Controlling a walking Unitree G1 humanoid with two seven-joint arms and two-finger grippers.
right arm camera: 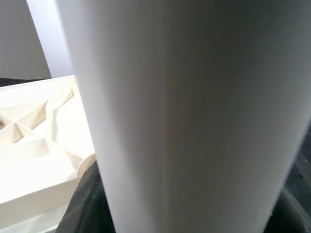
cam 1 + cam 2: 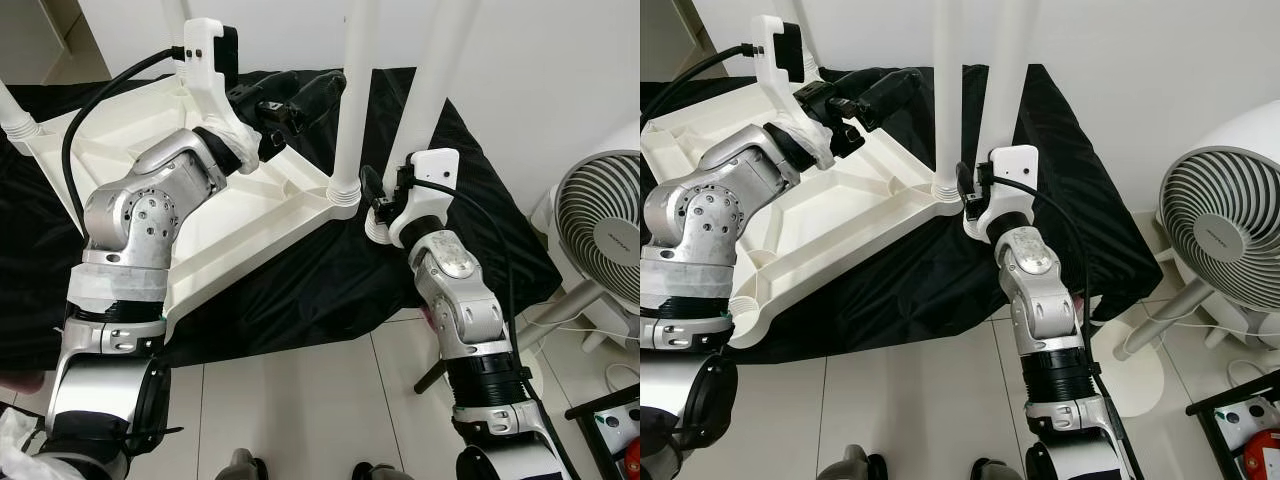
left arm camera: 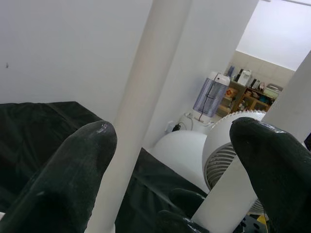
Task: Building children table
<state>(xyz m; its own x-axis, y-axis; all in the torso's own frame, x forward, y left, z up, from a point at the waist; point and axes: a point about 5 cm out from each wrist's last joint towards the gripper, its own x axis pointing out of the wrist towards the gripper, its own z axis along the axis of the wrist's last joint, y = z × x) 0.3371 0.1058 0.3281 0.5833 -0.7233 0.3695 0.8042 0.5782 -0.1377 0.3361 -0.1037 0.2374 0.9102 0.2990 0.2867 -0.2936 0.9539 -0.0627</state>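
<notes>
The white children's table (image 2: 230, 215) lies upside down on a black cloth (image 2: 300, 290). One white leg (image 2: 352, 100) stands upright in the right corner socket (image 2: 343, 196). A second white leg (image 2: 437, 70) rises just right of that corner, its ribbed lower end (image 2: 377, 230) held above the cloth. My right gripper (image 2: 385, 205) is shut on this leg low down, and the leg (image 1: 184, 111) runs between its fingers (image 1: 80, 206). My left gripper (image 2: 318, 100) hovers open over the table's underside, pointing at the seated leg (image 3: 136, 111), which stands beyond its fingertips (image 3: 92, 145).
Another leg (image 2: 15, 115) stands at the table's far left corner. A white floor fan (image 2: 605, 235) stands to the right on the tiled floor (image 2: 300, 400). A black rack (image 2: 610, 420) sits at the lower right. A white wall runs close behind.
</notes>
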